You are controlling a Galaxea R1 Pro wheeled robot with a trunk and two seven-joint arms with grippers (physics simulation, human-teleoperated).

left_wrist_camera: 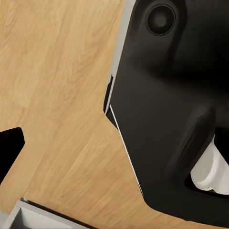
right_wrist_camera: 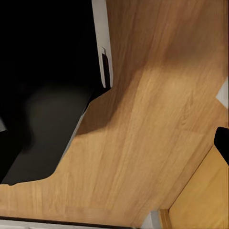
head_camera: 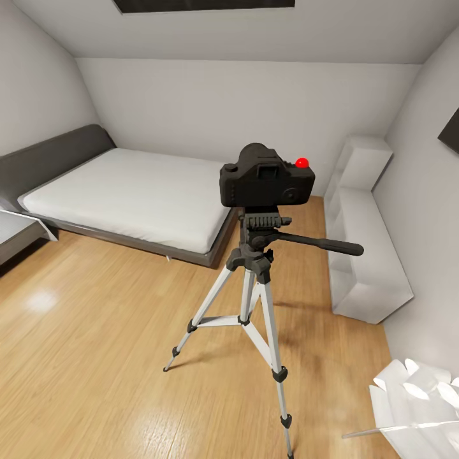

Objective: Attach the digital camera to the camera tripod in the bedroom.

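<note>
A white lamp is near the camera tripod, whose head bears the digital camera. A bumped leg could topple both; neither claw's state can be told.

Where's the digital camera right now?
In the head view, the digital camera sits on top of the camera tripod near the middle of the room, in front of the bed's foot end, with white shelving to its right.

Bedroom, domestic, attic type: grey-framed bed with bare white mattress, sloped white ceiling, skylight, light wood floor, white shelving.
</note>
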